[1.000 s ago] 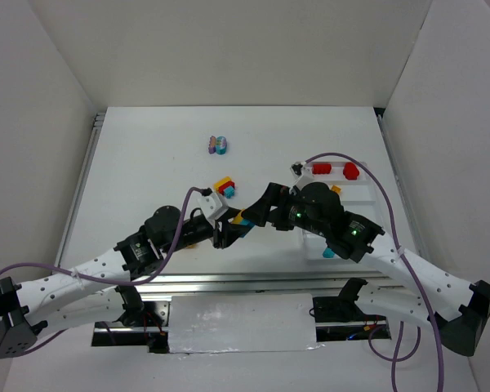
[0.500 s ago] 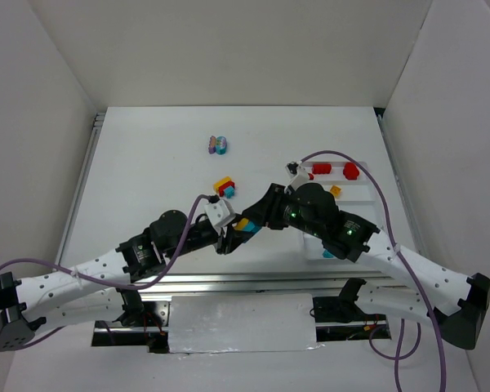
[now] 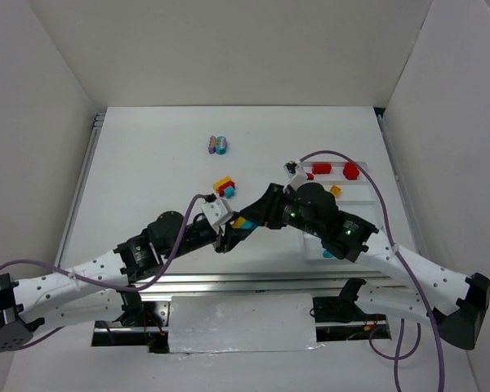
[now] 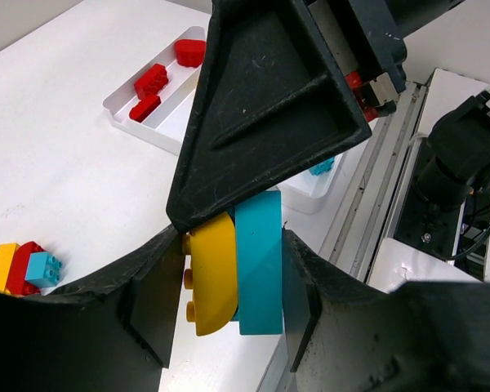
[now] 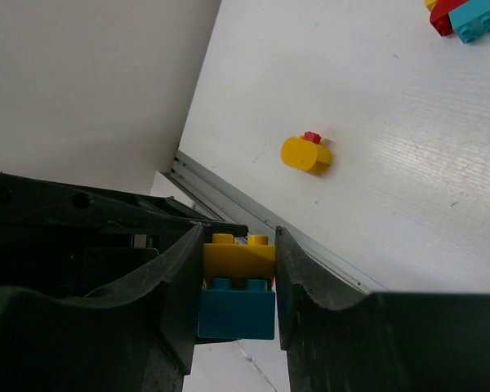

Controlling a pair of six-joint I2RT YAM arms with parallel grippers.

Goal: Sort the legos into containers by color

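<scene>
— Why was the yellow-teal pair [image 3: 243,222] held mid-frame?
— Your left end effector [image 4: 229,278] and right end effector [image 5: 237,286] both clamped it (seemingly above the tabletop [image 3: 147,163]), probably to split it for the tray [image 3: 359,200] at right.

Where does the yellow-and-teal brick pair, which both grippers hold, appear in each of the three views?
Top external: the yellow-and-teal brick pair is near the middle, slightly low.
Left wrist: lower centre, yellow on the left, teal on the right.
Right wrist: bottom centre, yellow above teal.
Shared landmark: the yellow-red-teal cluster.
</scene>
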